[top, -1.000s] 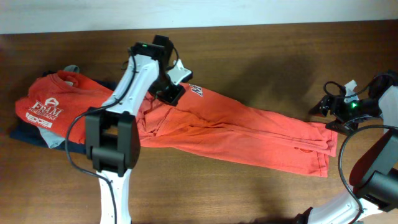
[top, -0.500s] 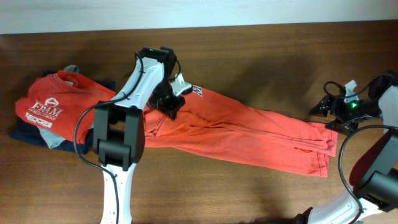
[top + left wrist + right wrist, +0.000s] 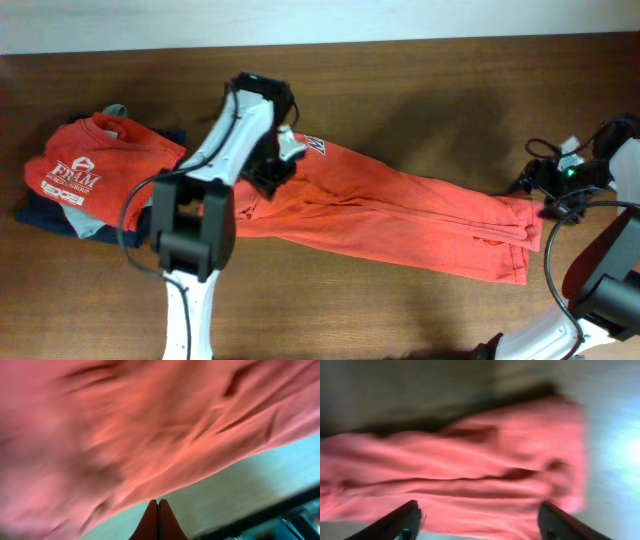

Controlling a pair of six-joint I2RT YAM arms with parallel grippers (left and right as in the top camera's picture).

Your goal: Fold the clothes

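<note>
Coral-red T-shirt (image 3: 400, 210) lies stretched in a long band across the brown surface (image 3: 400, 90), navy lettering near its upper left end. Left gripper (image 3: 268, 170) hovers above that end, jaws closed tight. In the wrist view the cloth runs right up to the tips but is not pinched there (view blurred). Right gripper (image 3: 530, 185) hangs at the far right end by the hem, jaws spread wide, nothing between them. At far left is a pile, well apart from the right arm: red tee (image 3: 90, 165) with white print on top, navy garment (image 3: 45, 215) and grey garment (image 3: 115, 110) peeking out beneath.
</note>
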